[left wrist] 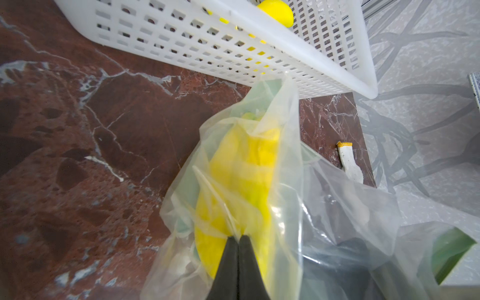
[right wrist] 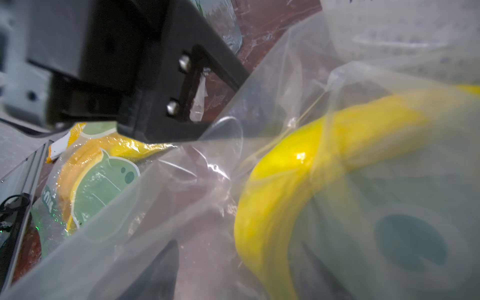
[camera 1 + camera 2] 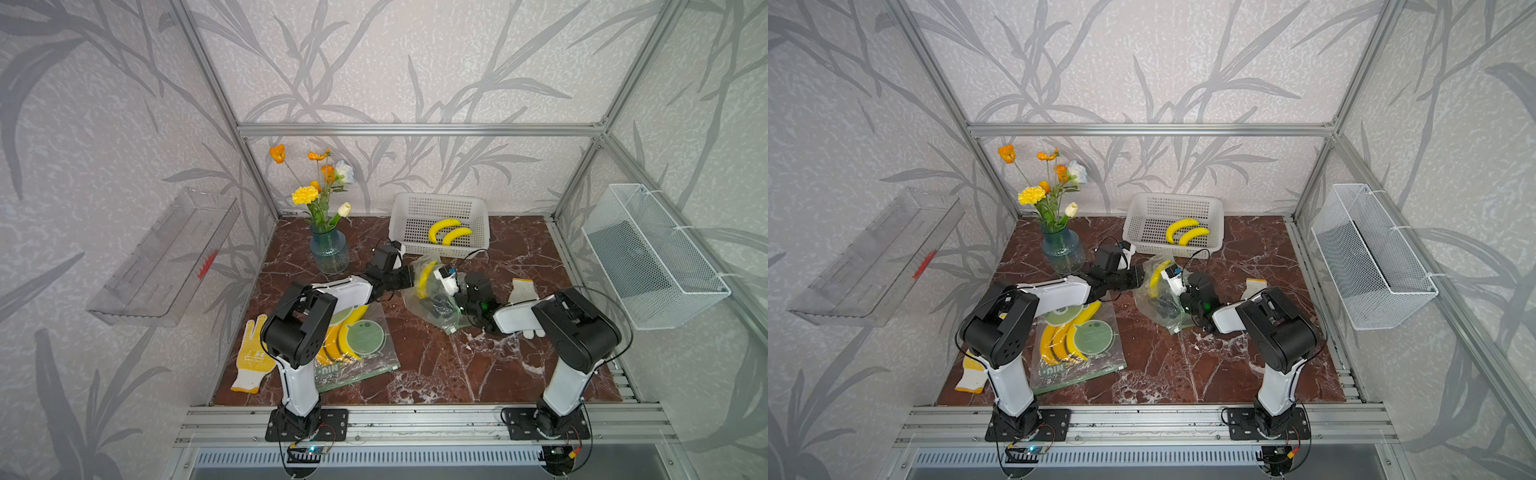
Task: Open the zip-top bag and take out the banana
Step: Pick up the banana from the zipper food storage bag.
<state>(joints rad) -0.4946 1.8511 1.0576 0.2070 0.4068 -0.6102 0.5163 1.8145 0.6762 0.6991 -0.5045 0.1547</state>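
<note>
Step in hand: the bag (image 3: 412,302) looks open already and extraction is on, but the banana (image 3: 424,276) is not yet out. The bag sits mid-table, just in front of the basket (image 3: 440,195). The banana is inside it, propped at an angle against the film.

Left gripper (image 1: 238,237): jaws pressed together, pinching a fold of bag film at the tips (nothing yellow between them, as far as I can see). It holds that side of the bag up.

Right gripper (image 2: 239,262): appears reached into the bag. Its fingers (image 2: 163,267) are spread, dark shapes through the film. The banana's lower end lies between them, unclamped.

Next, by my reading: the right gripper closes on the banana and draws it out through the mouth while the left anchors the film. The risk is catching film with the fruit.

Views:
- The left wrist view shows the pinch; in both top views the gripper body hides it.
- Only the right wrist view shows the spread fingers.
- Only the top views give the layout: two bananas in the basket and a second bag (image 3: 365,340) by the left arm.
</note>
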